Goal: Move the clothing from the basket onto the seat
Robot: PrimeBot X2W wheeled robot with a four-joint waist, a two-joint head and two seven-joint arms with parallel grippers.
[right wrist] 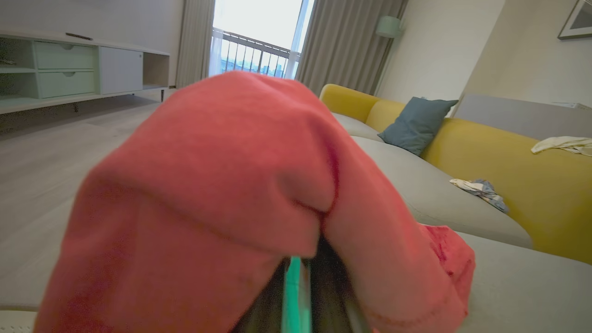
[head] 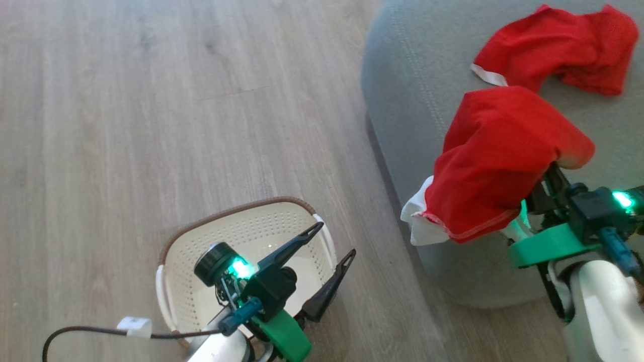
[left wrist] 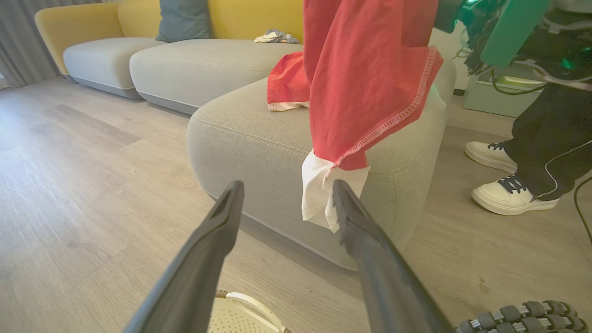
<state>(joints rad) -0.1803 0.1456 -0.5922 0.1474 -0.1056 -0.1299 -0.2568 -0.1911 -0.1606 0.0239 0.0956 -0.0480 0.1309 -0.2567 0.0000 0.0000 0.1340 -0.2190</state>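
the wooden floor point(head: 151, 100) spreads wide under everything, pale planks running past the basket and the sofa. the seat point(head: 412, 100), a big grey cushion with a rounded corner and a stitched seam, stands to my right. a second red garment point(head: 558, 48) with a strip of white trim lies crumpled on top of the seat, well back from its corner. the red garment point(head: 498, 161) nearer me is lifted off the floor and draped over my right end effector point(head: 551, 186), hanging by the seat's rounded corner with its white panel dangling lowest; from my left wrist that white end hangs in front of the seat's side, and i cannot tell whether it touches. my right end effector is closed, its fingers buried in the cloth, and the fabric puckers where they pinch the garment. the basket point(head: 251, 229) sits on the floor to my left, apart from the seat, its cream perforated wall and pale bottom showing under the brown rim. my left end effector point(head: 336, 238) hovers over the basket's right side with its two dark fingers spread wide and nothing between them. beyond the seat a person's white shoes point(left wrist: 513, 196) stand on the floor.
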